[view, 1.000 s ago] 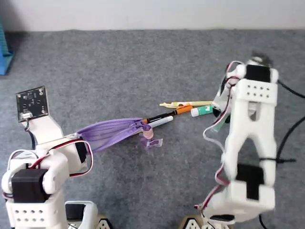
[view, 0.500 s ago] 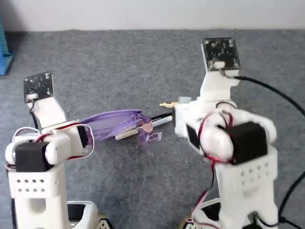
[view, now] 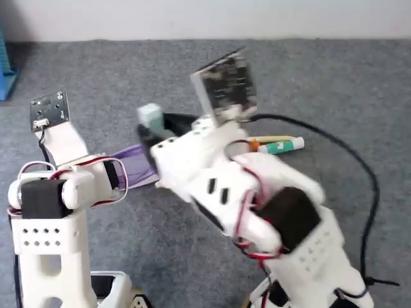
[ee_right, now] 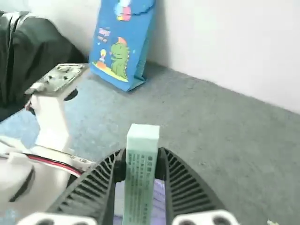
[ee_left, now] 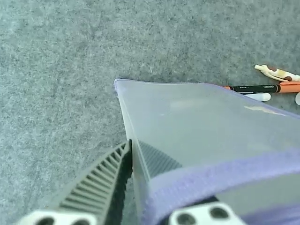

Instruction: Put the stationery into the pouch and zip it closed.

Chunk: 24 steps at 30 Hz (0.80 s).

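Note:
The purple pouch [view: 135, 158] lies left of centre, mostly hidden under my right arm. My left gripper [view: 123, 172] is shut on its near end; the left wrist view shows the translucent pouch [ee_left: 201, 126] clamped at its purple edge by that gripper [ee_left: 135, 154]. Raised above the pouch, my right gripper [view: 154, 131] is shut on a mint-green eraser [view: 151, 117]. The right wrist view has the eraser [ee_right: 142, 159] upright between the fingers [ee_right: 180, 178]. A green-and-white tube [view: 280, 146] and an orange pen [view: 255, 146] lie to the right. Beyond the pouch lie a black-and-orange pen [ee_left: 262, 87] and a spotted pen [ee_left: 277, 72].
Grey carpet [view: 359, 83] covers the table. A blue bag [ee_right: 123, 42] with a dinosaur print leans on the far wall, and its edge [view: 5, 70] shows at the far left. My right arm's body [view: 257, 205] spans the middle of the table.
My right arm has swung from the right side across to the left, carrying the eraser up over the pouch. The left arm kept its hold on the pouch.

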Each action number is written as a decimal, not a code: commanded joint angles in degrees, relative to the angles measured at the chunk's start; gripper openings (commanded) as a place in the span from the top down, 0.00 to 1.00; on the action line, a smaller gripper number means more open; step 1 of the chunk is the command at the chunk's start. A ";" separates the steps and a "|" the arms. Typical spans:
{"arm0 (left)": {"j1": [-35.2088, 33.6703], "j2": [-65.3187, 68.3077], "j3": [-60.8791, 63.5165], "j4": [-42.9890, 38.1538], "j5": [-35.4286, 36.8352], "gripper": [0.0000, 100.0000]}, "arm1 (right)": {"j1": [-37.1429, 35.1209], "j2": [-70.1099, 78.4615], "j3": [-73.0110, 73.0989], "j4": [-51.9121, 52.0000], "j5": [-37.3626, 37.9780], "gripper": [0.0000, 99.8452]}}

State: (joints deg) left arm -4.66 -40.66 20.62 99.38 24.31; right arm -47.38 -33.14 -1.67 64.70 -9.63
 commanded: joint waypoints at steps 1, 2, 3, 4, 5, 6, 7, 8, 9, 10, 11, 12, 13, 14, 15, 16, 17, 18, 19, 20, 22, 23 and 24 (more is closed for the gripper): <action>-0.35 2.64 -0.40 -0.70 0.79 0.99 | -1.80 0.13 7.56 -10.95 4.48 0.99; -0.35 2.64 -0.40 -0.70 0.79 0.99 | -2.07 0.13 9.85 -14.11 5.01 0.99; -0.35 2.64 -0.40 -0.70 0.79 0.99 | -2.33 0.13 11.87 -16.75 5.54 0.99; -0.35 2.64 -0.40 -0.70 0.79 0.99 | -2.86 0.13 13.45 -18.59 5.89 0.99; -0.35 2.55 -0.40 -0.70 0.79 0.99 | -3.65 0.13 14.68 -19.56 5.89 0.99; -0.35 2.55 -0.40 -0.70 0.79 0.99 | -4.18 0.13 15.56 -19.82 5.80 0.99; -0.35 2.55 -0.40 -0.70 0.79 0.99 | -4.62 0.13 16.35 -19.82 5.80 0.99; -0.35 2.55 -0.48 -0.70 0.79 0.99 | -4.97 0.13 16.88 -19.82 5.80 0.99; -0.35 2.64 -0.48 -0.70 0.79 0.99 | -5.05 0.13 17.23 -19.82 5.80 0.99; -0.35 2.64 -0.48 -0.70 0.79 0.99 | -5.05 0.13 17.49 -19.82 5.80 0.99; -0.35 2.64 -0.48 -0.70 0.79 0.99 | -4.97 0.13 17.85 -19.82 5.80 0.99; -0.35 2.64 -0.48 -0.70 0.79 0.99 | -4.53 0.13 18.29 -19.74 5.80 0.99; -0.35 2.64 -0.48 -0.70 0.79 0.99 | -4.35 0.04 18.64 -19.74 5.80 0.98; -0.35 2.64 -0.48 -0.79 0.79 0.99 | -4.18 -0.40 18.90 -19.65 5.63 0.97; -0.35 2.64 -0.48 -1.14 0.79 0.99 | -4.09 -1.19 19.43 -19.65 5.63 0.94; -0.35 2.64 -0.48 -1.14 0.79 0.99 | -4.09 -2.15 20.31 -19.65 5.63 0.91; -0.35 2.64 -0.48 -1.14 0.79 0.99 | -4.09 -3.21 21.36 -19.65 5.63 0.87; -0.35 2.64 -0.48 -1.14 0.79 0.99 | -4.09 -4.44 22.42 -19.65 5.63 0.84; -0.35 2.64 -0.48 -1.14 0.79 0.99 | -4.00 -5.85 23.38 -19.65 5.63 0.81; -0.35 2.64 -0.48 -1.14 0.79 0.99 | -3.91 -7.43 24.35 -19.65 5.63 0.79; -0.35 2.64 -0.48 -1.14 0.79 0.99 | -3.82 -10.15 25.58 -18.95 5.63 0.79; -0.35 2.64 -0.48 -1.14 0.79 0.99 | -3.82 -11.30 25.76 -17.71 5.63 0.79; -0.35 2.64 -0.48 -1.14 0.79 0.99 | -3.82 -12.35 25.85 -16.40 5.63 0.80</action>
State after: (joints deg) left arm -4.57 -40.57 20.62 99.38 24.66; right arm -51.87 -41.32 24.44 46.59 -4.35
